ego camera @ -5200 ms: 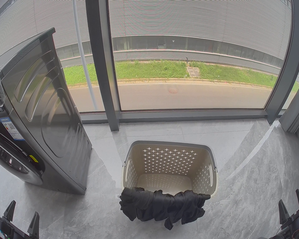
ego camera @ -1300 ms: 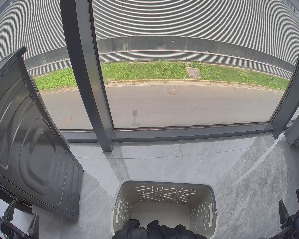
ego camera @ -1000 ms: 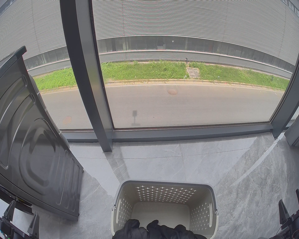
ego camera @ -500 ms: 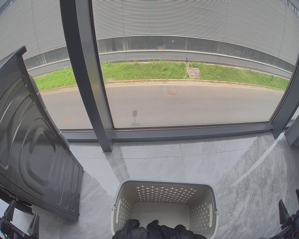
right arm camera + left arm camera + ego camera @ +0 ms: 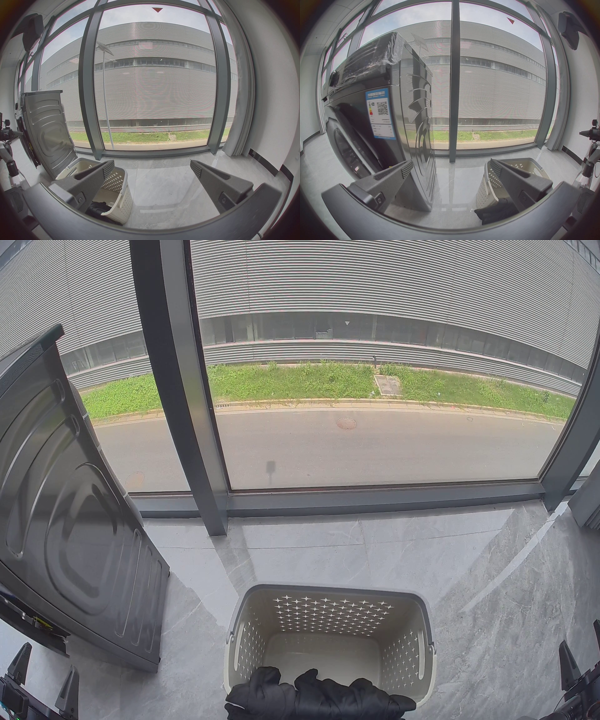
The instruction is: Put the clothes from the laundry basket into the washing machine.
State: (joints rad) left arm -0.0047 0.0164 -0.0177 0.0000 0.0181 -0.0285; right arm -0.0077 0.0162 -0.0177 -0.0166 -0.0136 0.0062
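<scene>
A beige laundry basket (image 5: 325, 591) stands on the floor just ahead of me. Black clothes (image 5: 312, 699) hang over its near rim. The dark washing machine (image 5: 69, 521) stands to the left of it, its side panel facing the basket. My left gripper (image 5: 47, 665) is low at the left, open and holding nothing. My right gripper (image 5: 581, 640) is low at the right, also open and holding nothing. From the left wrist view I see the left gripper (image 5: 450, 164), the washing machine (image 5: 378, 103), the basket (image 5: 531, 161) and the clothes (image 5: 497, 211). The right wrist view takes in the right gripper (image 5: 151, 164), basket (image 5: 115, 184) and clothes (image 5: 97, 207).
A floor-to-ceiling window with a dark frame post (image 5: 181, 396) closes off the far side. Grey marble floor (image 5: 487, 590) lies open to the right of the basket. A curtain (image 5: 240, 103) hangs at the right wall.
The whole head view has shifted a little, so basket and machine show slightly farther off. That is camera motion. Both grippers have moved back a little with me and stay open.
</scene>
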